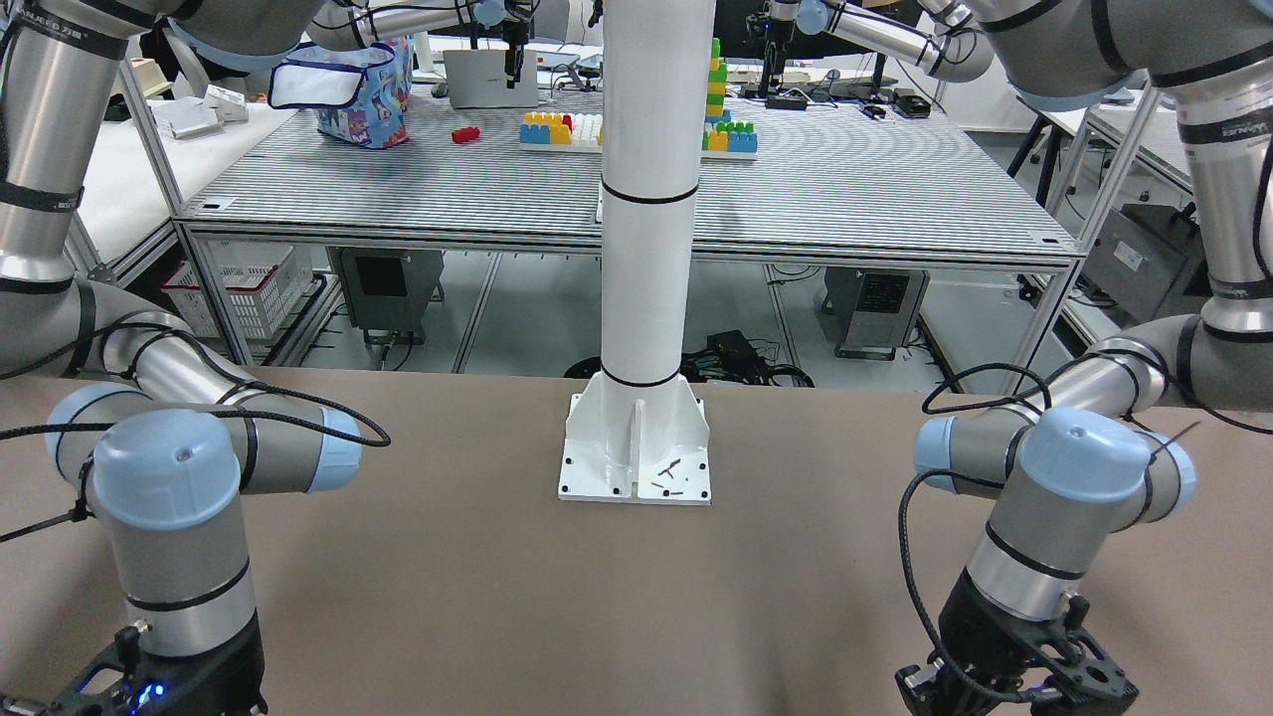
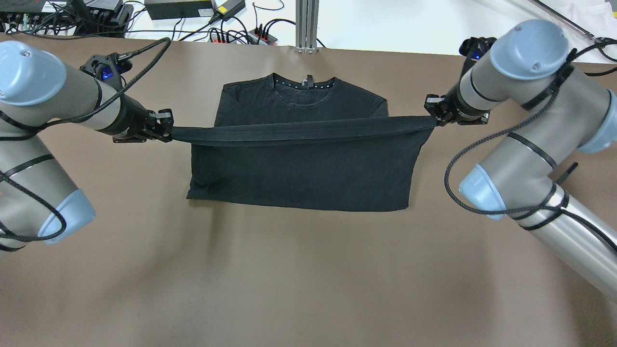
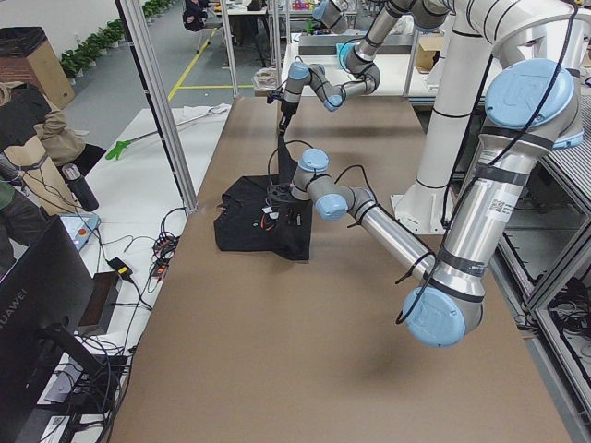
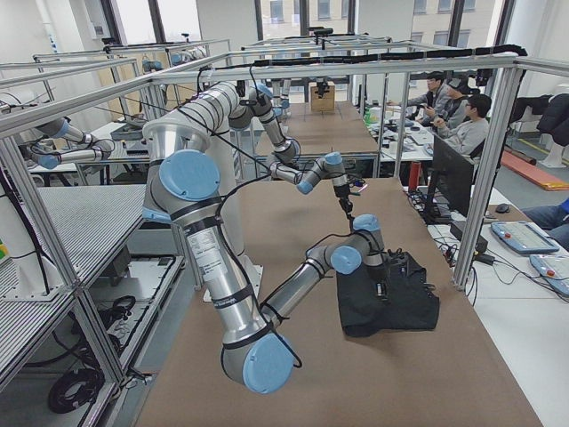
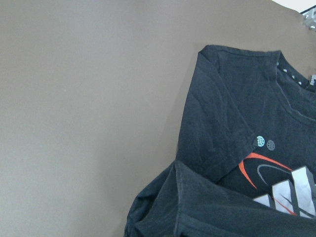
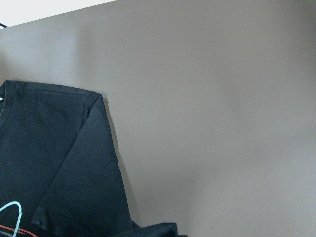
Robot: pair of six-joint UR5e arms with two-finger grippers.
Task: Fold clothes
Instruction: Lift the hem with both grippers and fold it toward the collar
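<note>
Near crease: black T-shirt (image 2: 308, 173) lies doubled on the brown desk (image 2: 289, 279). Its folded crease sits on the robot's side and runs straight left to right.
Raised edge: one edge is lifted off the lower layer and pulled into a taut band across the full width, above the shirt's middle.
Left fingers (image 2: 165, 126): closed on the band's left end, just outside the shirt's left side.
Right fingers (image 2: 434, 114): closed on the band's right end, just outside the right side.
Key relation: the band's long axis runs arm to arm and both arms are equally near. The collar lies beyond the band, so the carry probably goes that way, both arms together.
Collar (image 2: 305, 87): far side, flat, uncovered.
Look: thin, limp, hemmed. The left wrist view shows a red-and-white print (image 5: 276, 180).
</note>
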